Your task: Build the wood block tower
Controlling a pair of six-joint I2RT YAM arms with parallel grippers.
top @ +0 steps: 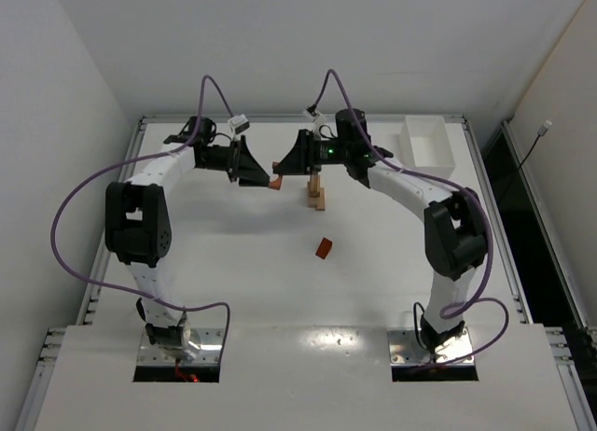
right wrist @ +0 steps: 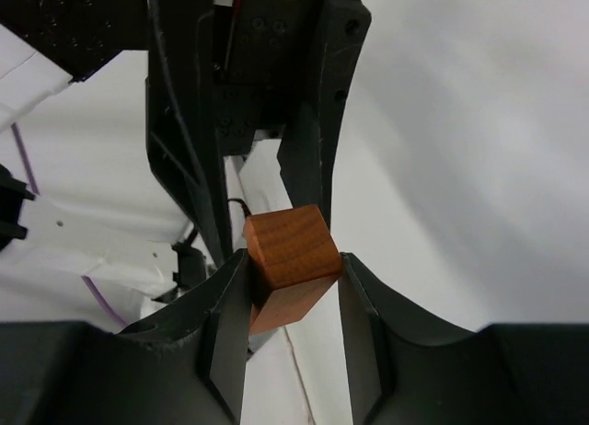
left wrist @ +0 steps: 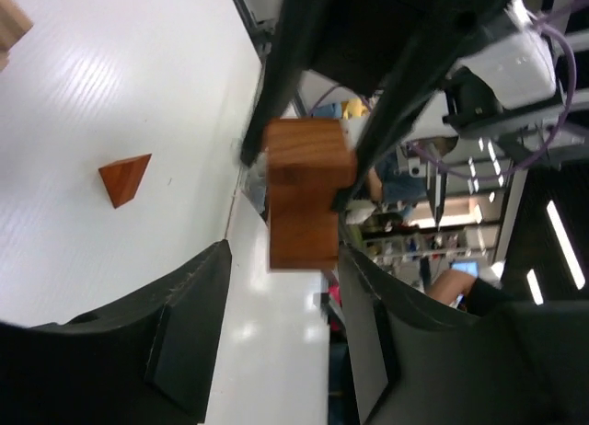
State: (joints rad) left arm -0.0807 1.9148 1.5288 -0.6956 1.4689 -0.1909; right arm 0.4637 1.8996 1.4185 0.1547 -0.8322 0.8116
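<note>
Both grippers meet over the table's far centre for what looks like a handover, the right gripper (right wrist: 293, 282) pinching the reddish block (right wrist: 287, 259) and the left gripper (left wrist: 281, 342) spread around it, with the tower (top: 318, 194) at four o'clock of them.

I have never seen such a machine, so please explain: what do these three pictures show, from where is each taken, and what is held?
These are two robot arms bolted to a white table. The wide picture comes from a fixed camera above and behind them. The other two come from small cameras on the wrists, each looking along its own two fingers.

On the table stand a small tower of wooden blocks, a loose reddish wedge and a white tray.

The arms meet over the table at one reddish block. The right gripper clamps it. The left gripper has its fingers around the block too, but a gap shows on one side, so it looks open.
</note>
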